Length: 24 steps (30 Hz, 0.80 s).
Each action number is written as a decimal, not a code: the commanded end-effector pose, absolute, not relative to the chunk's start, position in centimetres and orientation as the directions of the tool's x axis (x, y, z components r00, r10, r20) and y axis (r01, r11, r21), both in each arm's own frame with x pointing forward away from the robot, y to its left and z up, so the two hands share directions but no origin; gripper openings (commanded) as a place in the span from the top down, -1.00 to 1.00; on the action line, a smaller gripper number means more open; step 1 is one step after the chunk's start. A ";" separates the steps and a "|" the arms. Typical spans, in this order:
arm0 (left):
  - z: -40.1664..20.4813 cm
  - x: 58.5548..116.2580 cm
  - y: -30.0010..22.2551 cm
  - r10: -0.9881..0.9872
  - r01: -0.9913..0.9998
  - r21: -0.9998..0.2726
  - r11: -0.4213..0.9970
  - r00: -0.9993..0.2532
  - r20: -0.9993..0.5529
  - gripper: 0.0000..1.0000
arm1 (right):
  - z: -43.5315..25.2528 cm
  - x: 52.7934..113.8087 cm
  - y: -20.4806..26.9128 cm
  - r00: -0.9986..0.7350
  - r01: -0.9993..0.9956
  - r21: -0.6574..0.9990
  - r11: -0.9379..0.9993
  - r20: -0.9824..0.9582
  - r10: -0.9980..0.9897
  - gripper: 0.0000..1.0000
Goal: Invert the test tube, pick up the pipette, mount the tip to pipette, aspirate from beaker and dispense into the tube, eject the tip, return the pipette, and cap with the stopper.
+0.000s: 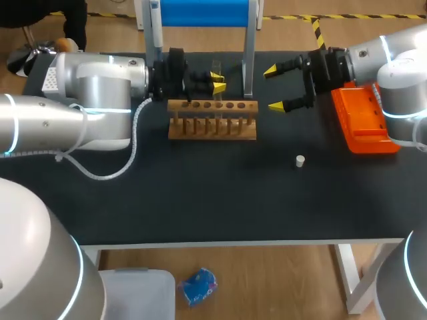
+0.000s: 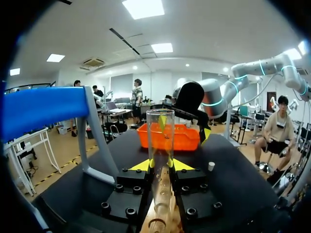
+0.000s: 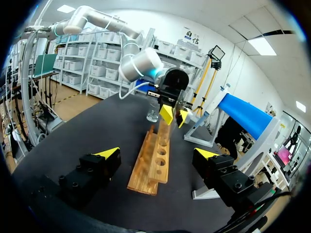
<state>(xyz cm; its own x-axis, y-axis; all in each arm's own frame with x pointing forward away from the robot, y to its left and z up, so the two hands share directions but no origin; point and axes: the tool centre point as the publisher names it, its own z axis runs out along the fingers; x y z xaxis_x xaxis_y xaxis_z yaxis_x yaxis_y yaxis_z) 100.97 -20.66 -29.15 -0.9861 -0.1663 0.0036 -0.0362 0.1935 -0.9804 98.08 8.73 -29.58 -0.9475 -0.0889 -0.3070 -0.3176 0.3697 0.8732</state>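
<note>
Just above the wooden rack (image 1: 212,120) the left tool (image 1: 217,83) pinches the upright test tube (image 2: 160,136); the right tool (image 1: 273,88) hangs spread beside the rack's end

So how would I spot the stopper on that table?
Find the wooden rack in the middle of the black table and the orange tray to its right. Between them, but closer to the robot's edge, stands the stopper: a tiny white plug, alone on bare tabletop.

No text, label, number or sign here can be read.
</note>
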 end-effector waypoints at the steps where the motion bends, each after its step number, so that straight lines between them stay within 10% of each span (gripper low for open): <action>1: -29.7 101.3 -20.6 -0.161 -0.042 -0.981 0.189 -0.987 0.011 1.00 | -29.6 98.1 8.7 -0.947 -0.318 0.873 0.370 -0.308 -0.090 -1.00; 10: -30.2 101.3 -20.6 -0.162 -0.056 -0.982 0.178 -0.986 0.026 1.00 | -29.6 98.1 8.7 -0.947 -0.318 0.873 0.370 -0.308 -0.090 -1.00; 13: -30.2 101.4 -20.4 -0.174 -0.058 -0.982 0.178 -0.984 0.026 -1.00 | -29.6 98.1 8.7 -0.947 -0.318 0.873 0.370 -0.308 -0.090 -1.00; 24: -27.1 100.3 -19.0 -0.172 -0.050 -0.960 0.275 -0.985 0.002 -1.00 | -29.6 98.1 8.7 -0.947 -0.318 0.873 0.370 -0.308 -0.090 -1.00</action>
